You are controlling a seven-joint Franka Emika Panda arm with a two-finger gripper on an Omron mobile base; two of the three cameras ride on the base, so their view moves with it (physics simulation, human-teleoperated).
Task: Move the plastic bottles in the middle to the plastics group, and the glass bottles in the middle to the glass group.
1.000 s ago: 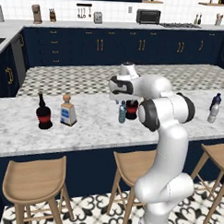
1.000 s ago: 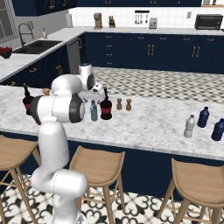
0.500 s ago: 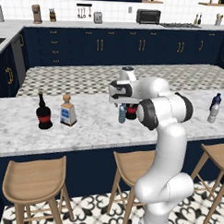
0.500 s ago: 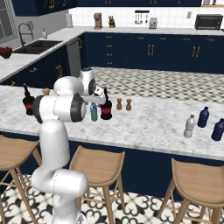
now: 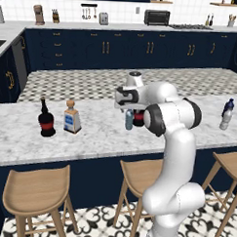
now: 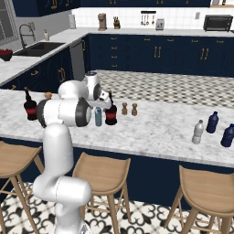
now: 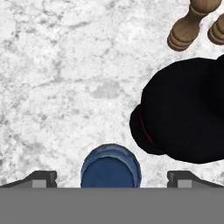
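Dropped lower since 1 s ago: gripper (image 7: 111,178) now right over teal bottle (image 5: 129,119) mid-counter, blue cap centred betw the two fingertips (image 7: 41,177) in hand view, fingers spread wide, not touching, holding nothing. Black red-banded bottle (image 6: 110,114) just beside teal one, two brown shakers (image 6: 129,109) near behind it on marble counter (image 6: 155,128). Twin black bottle (image 5: 45,121) w/ clear square bottle (image 5: 71,118) well off to left end; whitish bottle (image 6: 197,132) and navy bottle (image 6: 211,122) far at right end.

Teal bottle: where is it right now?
The teal bottle stands mid-counter, just left of the black bottle in the right base view, directly under the gripper.
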